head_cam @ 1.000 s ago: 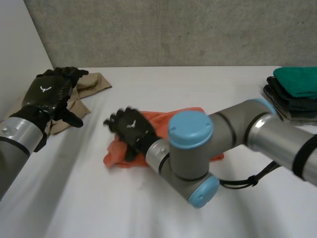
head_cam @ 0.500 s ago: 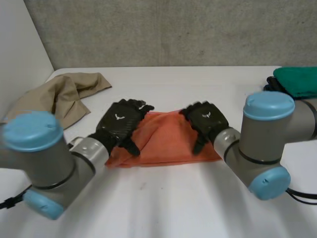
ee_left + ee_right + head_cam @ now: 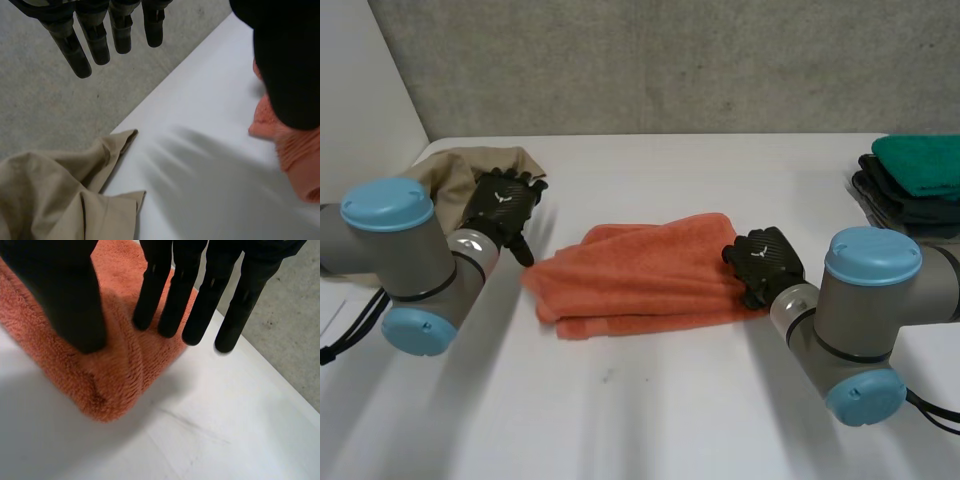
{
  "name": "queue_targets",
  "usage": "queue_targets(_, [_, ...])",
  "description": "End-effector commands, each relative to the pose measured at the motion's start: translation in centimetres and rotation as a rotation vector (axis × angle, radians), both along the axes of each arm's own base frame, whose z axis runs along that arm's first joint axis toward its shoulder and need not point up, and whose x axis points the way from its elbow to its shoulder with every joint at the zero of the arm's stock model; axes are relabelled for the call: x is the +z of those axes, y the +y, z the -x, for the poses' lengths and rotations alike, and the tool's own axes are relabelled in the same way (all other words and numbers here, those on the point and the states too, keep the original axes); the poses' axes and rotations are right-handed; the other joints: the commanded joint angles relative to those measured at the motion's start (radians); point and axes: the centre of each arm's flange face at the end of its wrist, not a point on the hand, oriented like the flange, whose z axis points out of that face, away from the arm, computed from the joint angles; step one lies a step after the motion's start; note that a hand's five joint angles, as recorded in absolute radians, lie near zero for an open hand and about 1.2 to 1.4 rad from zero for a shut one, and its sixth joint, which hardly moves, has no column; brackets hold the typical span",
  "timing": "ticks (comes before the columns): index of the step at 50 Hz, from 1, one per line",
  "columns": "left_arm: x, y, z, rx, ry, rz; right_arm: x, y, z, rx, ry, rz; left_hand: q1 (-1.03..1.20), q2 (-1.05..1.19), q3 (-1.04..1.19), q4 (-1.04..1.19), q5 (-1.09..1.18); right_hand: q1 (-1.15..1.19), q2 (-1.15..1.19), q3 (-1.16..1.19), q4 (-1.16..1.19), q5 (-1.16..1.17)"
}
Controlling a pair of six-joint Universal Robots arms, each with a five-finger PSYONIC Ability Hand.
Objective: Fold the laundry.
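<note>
Lying folded in the middle of the white table (image 3: pixel 650 400), an orange towel (image 3: pixel 640 275) has the right hand (image 3: pixel 765 262) at its right end, with straight fingers (image 3: pixel 204 305) and thumb resting on it without gripping. The left hand (image 3: pixel 502 205) hangs clear of the towel, fingers straight and holding nothing, beside a crumpled tan cloth (image 3: pixel 450 168). Folded dark and green clothes (image 3: pixel 910 180) are stacked at the table's far right
</note>
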Motion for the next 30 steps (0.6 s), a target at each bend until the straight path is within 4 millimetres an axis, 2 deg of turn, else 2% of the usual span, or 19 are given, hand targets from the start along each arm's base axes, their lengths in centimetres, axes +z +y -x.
queue_targets(1, [0.8, 1.1, 0.1, -0.023, 0.010, 0.011, 0.2, 0.3, 1.0, -0.037, 0.019, -0.016, -0.013, -0.033, -0.036, -0.027, -0.050, -0.175, -0.171, -0.174, -0.176, -0.188])
queue_targets(7, [1.6, 2.1, 0.4, -0.045, 0.027, 0.022, 0.6, 0.1, 1.3, -0.034, -0.005, 0.015, -0.013, -0.033, -0.036, -0.027, -0.050, 0.004, 0.008, 0.004, 0.002, -0.009])
queue_targets(9, [2.0, 2.5, 0.5, -0.050, 0.040, 0.026, 0.4, 0.1, 1.3, -0.031, -0.004, 0.009, -0.013, -0.033, -0.036, -0.027, -0.050, 0.334, 0.338, 0.335, 0.333, 0.321])
queue_targets(10, [2.2, 2.6, 0.5, -0.049, 0.045, 0.027, 0.3, 0.1, 1.5, -0.033, -0.003, 0.006, -0.013, -0.033, -0.036, -0.027, -0.050, 0.598, 0.602, 0.599, 0.596, 0.585])
queue_targets(16, [3.1, 3.5, 0.2, -0.046, 0.079, 0.024, 1.0, 0.3, 2.2, -0.044, 0.017, 0.008, -0.013, -0.033, -0.036, -0.027, -0.050, 0.601, 0.605, 0.601, 0.599, 0.588])
queue_targets(20, [4.4, 4.0, -0.6, -0.032, 0.109, 0.035, 2.9, 0.2, 3.9, -0.082, 0.033, 0.030, -0.013, -0.033, -0.036, -0.027, -0.050, 0.601, 0.605, 0.601, 0.599, 0.588])
queue_targets(25, [5.4, 4.5, -1.8, -0.016, 0.142, 0.038, 3.6, 0.4, 5.7, -0.091, 0.205, 0.025, -0.013, -0.033, -0.036, -0.027, -0.050, 0.601, 0.605, 0.601, 0.599, 0.588])
queue_targets(28, [5.9, 4.8, -2.4, -0.016, 0.166, 0.038, 4.4, 0.4, 5.7, -0.076, 0.298, 0.057, -0.013, -0.033, -0.036, -0.027, -0.050, 0.601, 0.605, 0.601, 0.599, 0.588])
queue_targets(30, [6.1, 4.8, -2.7, -0.016, 0.177, 0.038, 5.5, 0.5, 4.3, -0.050, 0.301, 0.121, -0.013, -0.033, -0.036, -0.027, -0.050, 0.601, 0.605, 0.601, 0.599, 0.588])
